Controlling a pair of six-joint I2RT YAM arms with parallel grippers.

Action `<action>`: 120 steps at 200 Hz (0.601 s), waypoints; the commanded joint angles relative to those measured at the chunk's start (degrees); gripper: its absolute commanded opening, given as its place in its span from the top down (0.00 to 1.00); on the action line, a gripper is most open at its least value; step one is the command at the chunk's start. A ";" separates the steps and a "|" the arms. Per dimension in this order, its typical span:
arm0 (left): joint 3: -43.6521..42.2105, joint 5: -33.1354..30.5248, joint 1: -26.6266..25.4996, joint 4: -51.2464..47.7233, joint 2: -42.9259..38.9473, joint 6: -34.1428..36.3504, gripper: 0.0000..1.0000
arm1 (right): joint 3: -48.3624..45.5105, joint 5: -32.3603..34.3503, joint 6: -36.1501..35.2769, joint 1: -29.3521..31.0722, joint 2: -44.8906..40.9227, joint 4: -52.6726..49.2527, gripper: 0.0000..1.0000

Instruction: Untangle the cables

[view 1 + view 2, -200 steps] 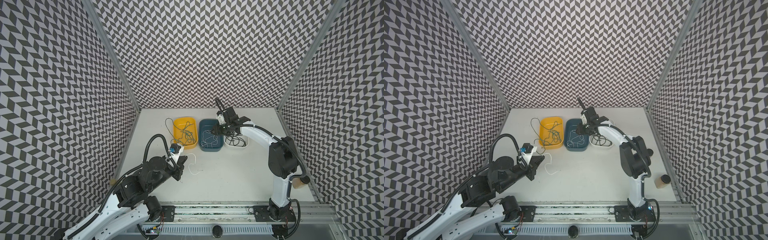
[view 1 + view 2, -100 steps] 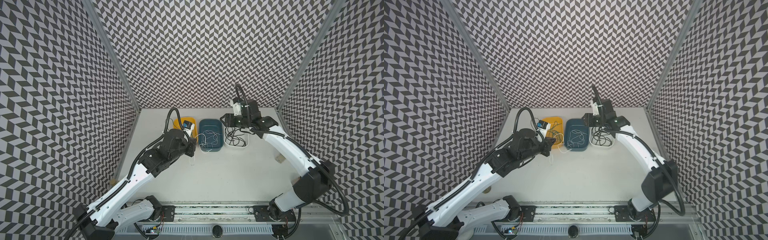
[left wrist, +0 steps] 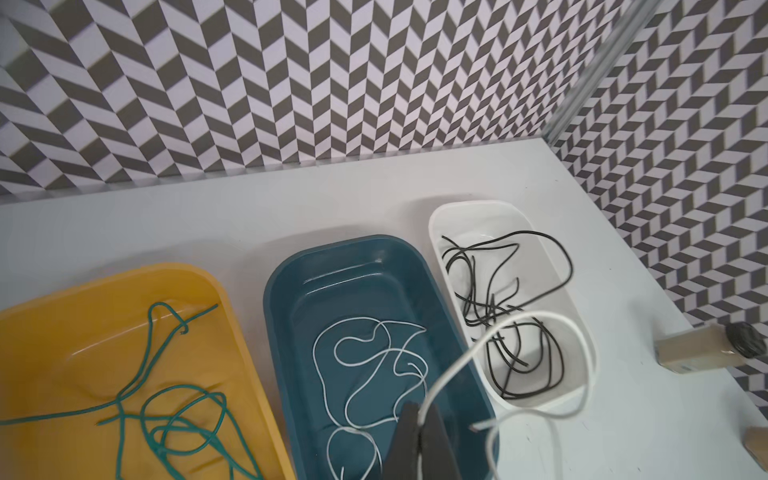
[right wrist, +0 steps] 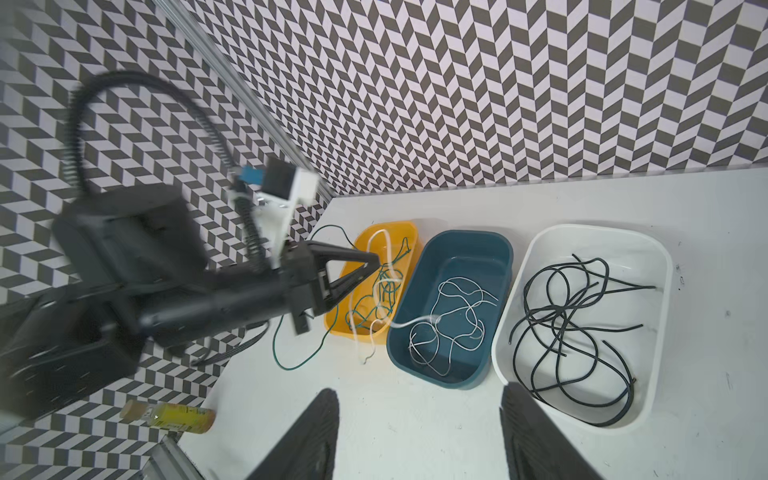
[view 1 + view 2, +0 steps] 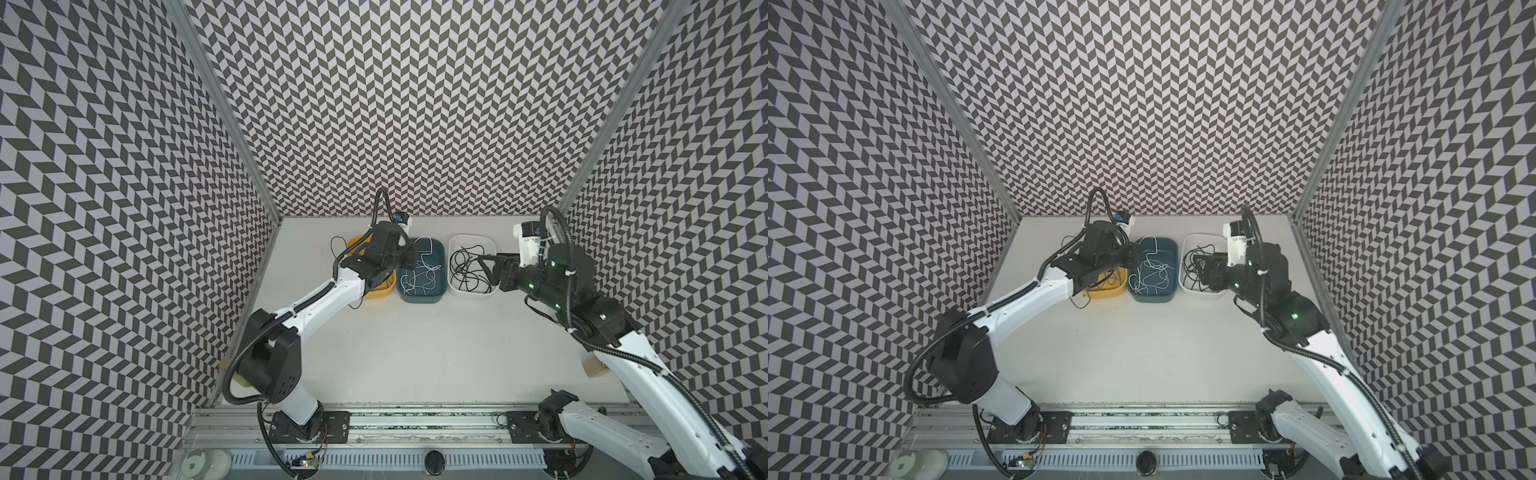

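A: Both grippers are now working at the table's far edge; left gripper, clamped shut, is holding a white cable over the blue tray.
B: Right gripper is hanging open, empty. Next: likely lowering, then releasing.

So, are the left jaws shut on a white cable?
Shut: on the left gripper, the jaws pinch a white cable looping out between them.

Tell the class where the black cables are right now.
In both top views the black cables lie inside the white tray, rightmost of three at the back of the table, next to the blue tray.
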 commanded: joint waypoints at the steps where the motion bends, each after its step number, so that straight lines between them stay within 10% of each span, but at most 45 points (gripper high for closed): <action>1: 3.95 0.01 0.75 5.04 5.24 -0.98 1.00 | -3.33 -2.61 0.82 0.31 -4.82 1.54 0.38; 120: 6.23 -2.28 2.02 4.76 16.01 -8.39 0.89 | -7.16 -6.94 -0.13 0.84 -11.43 -1.95 0.37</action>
